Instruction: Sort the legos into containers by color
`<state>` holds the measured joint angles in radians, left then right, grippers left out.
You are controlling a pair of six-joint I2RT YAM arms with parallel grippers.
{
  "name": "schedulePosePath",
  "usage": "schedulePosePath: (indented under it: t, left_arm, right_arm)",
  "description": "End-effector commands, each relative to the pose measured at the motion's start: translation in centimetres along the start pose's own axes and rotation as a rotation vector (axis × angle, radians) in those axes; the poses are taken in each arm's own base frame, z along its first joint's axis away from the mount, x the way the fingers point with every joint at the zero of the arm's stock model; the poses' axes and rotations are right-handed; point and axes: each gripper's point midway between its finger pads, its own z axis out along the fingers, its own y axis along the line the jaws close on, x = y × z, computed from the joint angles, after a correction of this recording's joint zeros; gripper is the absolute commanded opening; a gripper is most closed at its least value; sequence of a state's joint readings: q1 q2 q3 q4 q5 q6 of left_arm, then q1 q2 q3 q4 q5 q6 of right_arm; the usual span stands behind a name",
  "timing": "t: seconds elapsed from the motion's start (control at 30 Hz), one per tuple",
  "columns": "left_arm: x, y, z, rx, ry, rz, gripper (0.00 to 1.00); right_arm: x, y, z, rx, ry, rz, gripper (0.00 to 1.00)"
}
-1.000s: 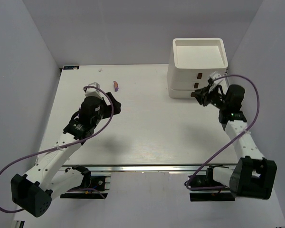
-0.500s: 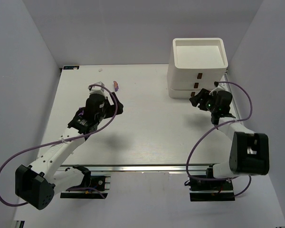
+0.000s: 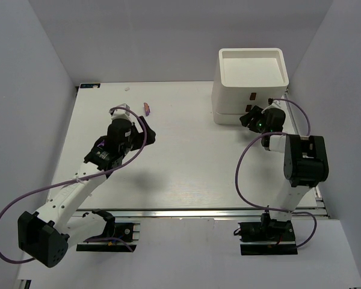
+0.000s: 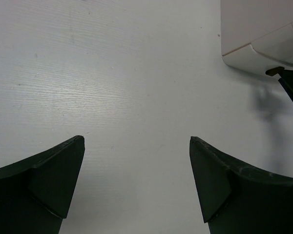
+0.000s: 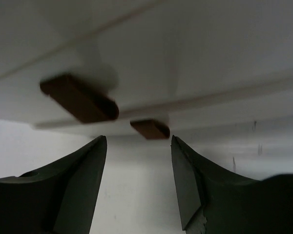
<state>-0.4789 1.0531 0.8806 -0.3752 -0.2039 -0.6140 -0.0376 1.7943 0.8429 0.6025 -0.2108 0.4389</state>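
One small purple lego (image 3: pixel 147 108) lies on the table at the back left; no green legos show. The white stacked container unit (image 3: pixel 253 75) stands at the back right, its top tray open and a brown handle (image 3: pixel 252 96) on its front. My right gripper (image 3: pixel 248 117) is open and empty, low against the unit's front. In the right wrist view it (image 5: pixel 139 141) sits just below two brown drawer handles, the nearer (image 5: pixel 149 129) between the fingertips' line and the other (image 5: pixel 79 103) up left. My left gripper (image 3: pixel 147 131) is open and empty, just in front of the purple lego, over bare table (image 4: pixel 136 97).
The white table ends at a metal rail along the near edge (image 3: pixel 186 211). Grey walls close in left, back and right. The left wrist view catches the unit's corner (image 4: pixel 263 34) at the top right. Purple cables loop from both arms.
My right arm has folded upright and pushed its gripper in against the unit's lower drawer front. My left gripper has shifted only slightly.
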Motion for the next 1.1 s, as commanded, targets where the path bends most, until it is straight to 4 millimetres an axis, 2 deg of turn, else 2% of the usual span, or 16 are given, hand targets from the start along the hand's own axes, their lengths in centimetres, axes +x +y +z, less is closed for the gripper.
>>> schedulePosePath:
  t: [0.0, 0.03, 0.13, 0.33, 0.47, 0.57, 0.6, 0.67, 0.8, 0.97, 1.0, 1.03, 1.07]
  left_arm:
    - [-1.9, -0.8, -0.4, 0.006, -0.043, -0.034, 0.98]
    - [-1.9, -0.8, -0.4, 0.006, -0.043, -0.037, 0.98]
    - [-1.9, -0.7, -0.2, -0.005, -0.04, -0.038, 0.98]
    - [-2.4, -0.6, -0.4, -0.018, -0.057, -0.043, 0.98]
    - [-2.3, -0.5, -0.2, -0.019, -0.06, -0.056, 0.98]
    - [-2.3, -0.7, 0.0, -0.018, -0.056, -0.054, 0.98]
    - [-2.4, -0.7, 0.1, -0.019, -0.057, -0.051, 0.98]
    - [-2.6, -0.8, 0.2, -0.023, -0.057, -0.047, 0.98]
    - [-2.8, -0.9, 0.2, -0.019, -0.063, -0.044, 0.98]
    - [-2.4, -0.6, 0.3, -0.025, -0.057, -0.045, 0.98]
    - [-2.4, -0.6, 0.2, -0.022, -0.06, -0.048, 0.98]
    - [-2.4, -0.6, 0.1, -0.024, -0.06, -0.048, 0.98]
    - [-2.3, -0.5, 0.1, -0.025, -0.06, -0.046, 0.98]
  right_arm:
    - [-4.8, 1.2, 2.0, -0.04, -0.144, -0.026, 0.61]
    - [-4.2, 0.7, 2.7, -0.032, -0.133, -0.019, 0.6]
    - [-4.9, 0.7, 3.8, -0.032, -0.142, 0.008, 0.58]
    - [-5.0, 0.3, 4.8, -0.02, -0.132, 0.025, 0.56]
    - [-5.3, 0.4, 5.1, -0.02, -0.136, 0.033, 0.49]
    - [-5.1, 0.5, 5.4, -0.031, -0.127, 0.036, 0.34]
    - [-5.0, 0.6, 5.4, -0.042, -0.122, 0.036, 0.23]
    - [-4.9, 0.6, 5.3, -0.047, -0.118, 0.033, 0.14]
    - [-4.8, 0.7, 4.6, -0.049, -0.117, 0.029, 0.02]
    - [-3.6, 0.6, 2.7, -0.046, -0.091, 0.036, 0.0]
    - [-4.1, 1.3, 1.8, -0.061, -0.101, 0.034, 0.0]
    - [-3.0, 0.6, 1.1, -0.045, -0.074, 0.052, 0.0]
    - [-2.7, 0.8, 0.6, -0.049, -0.064, 0.059, 0.0]
